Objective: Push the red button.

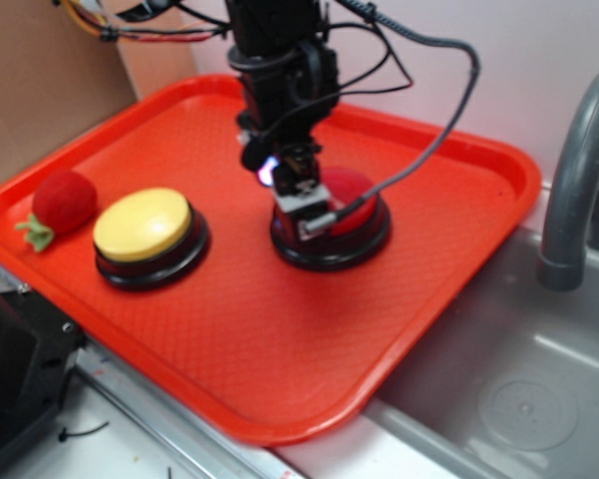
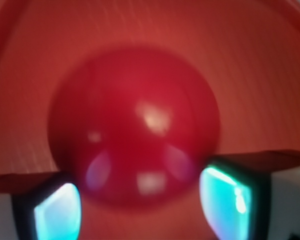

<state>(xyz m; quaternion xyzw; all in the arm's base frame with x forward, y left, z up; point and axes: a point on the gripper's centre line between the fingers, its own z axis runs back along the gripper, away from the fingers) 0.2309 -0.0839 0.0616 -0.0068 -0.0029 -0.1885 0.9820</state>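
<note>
The red button (image 1: 354,195) stands on its black base near the middle of the orange tray (image 1: 280,349). My gripper (image 1: 301,215) comes straight down on the left part of its dome, touching it or just above it. In the wrist view the glossy red button (image 2: 135,125) fills the middle of the frame, blurred by closeness. My gripper (image 2: 142,200) is open, with its fingers (image 2: 57,212) set wide apart on either side of the dome's near edge. Nothing is held.
A yellow-topped button (image 1: 143,225) on a black base sits at the tray's left. A fuzzy red strawberry toy (image 1: 63,203) lies beside it. A grey sink (image 1: 539,379) with a faucet (image 1: 579,170) is on the right, and cardboard (image 1: 30,80) stands at the back left.
</note>
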